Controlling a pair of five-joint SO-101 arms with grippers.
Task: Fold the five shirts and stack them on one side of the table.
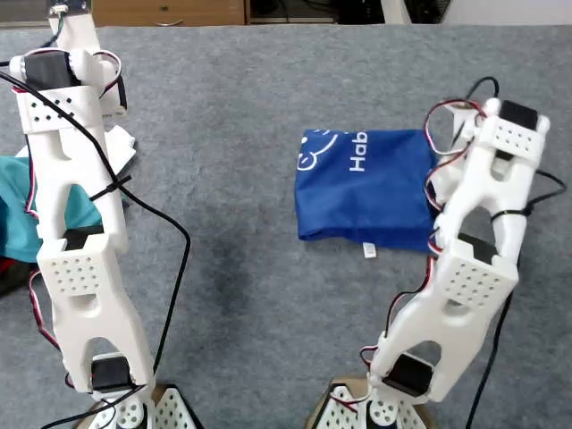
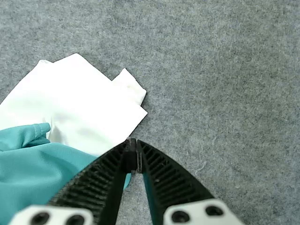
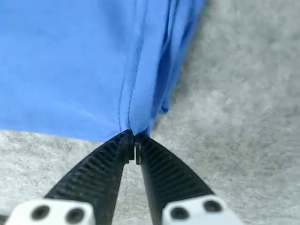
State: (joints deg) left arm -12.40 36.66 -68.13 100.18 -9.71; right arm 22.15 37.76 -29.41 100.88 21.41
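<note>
A folded blue shirt (image 1: 366, 188) with white print lies right of the table's middle. My right gripper (image 3: 134, 140) is shut on its edge, and the blue cloth (image 3: 93, 61) puckers into the fingertips. At the far left a teal shirt (image 1: 18, 206) lies partly over a folded white shirt (image 1: 125, 147), both partly hidden under the left arm. My left gripper (image 2: 133, 154) hangs shut well above the table, near the shirts' edge; I see nothing pinched between its tips.
The grey carpet-like table top (image 1: 232, 116) is bare between the left arm and the blue shirt. A dark and red bit of cloth (image 1: 9, 268) shows at the left edge. Black cables (image 1: 174, 259) trail from the left arm. Wooden furniture (image 1: 170, 11) stands behind the table.
</note>
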